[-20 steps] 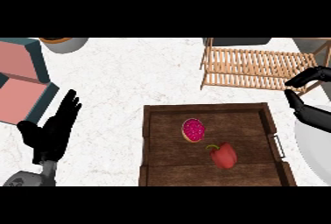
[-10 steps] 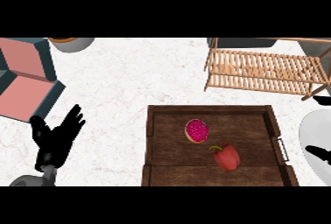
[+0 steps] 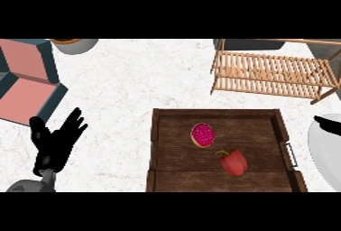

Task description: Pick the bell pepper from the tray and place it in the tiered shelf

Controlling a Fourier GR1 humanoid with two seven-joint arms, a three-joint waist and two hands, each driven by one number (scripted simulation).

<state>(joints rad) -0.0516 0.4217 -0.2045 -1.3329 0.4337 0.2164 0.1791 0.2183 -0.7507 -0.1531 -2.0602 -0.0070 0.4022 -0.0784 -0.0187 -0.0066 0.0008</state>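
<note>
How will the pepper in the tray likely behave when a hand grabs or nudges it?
The pepper lies on its side, its body rounded, so a nudge may roll it across the tray. Its skin looks smooth and glossy, so probably slippery. It keeps its plump shape, so likely stiff rather than floppy.

Right hand withdrawn from the shelf; view shifted slightly.

1.0 s ago the right hand was seen raised at the right edge, just beside the tiered shelf; 0.5 s ago only black fragments of it were seen at that edge, and now just a black tip is shown there, near the tray, its fingers not discernible. The left hand is now seen a little lower and farther from the left edge than 1.0 s ago. The shelf, the tray and the pink-and-teal object at the left are framed slightly differently than 1.0 s ago.
</note>
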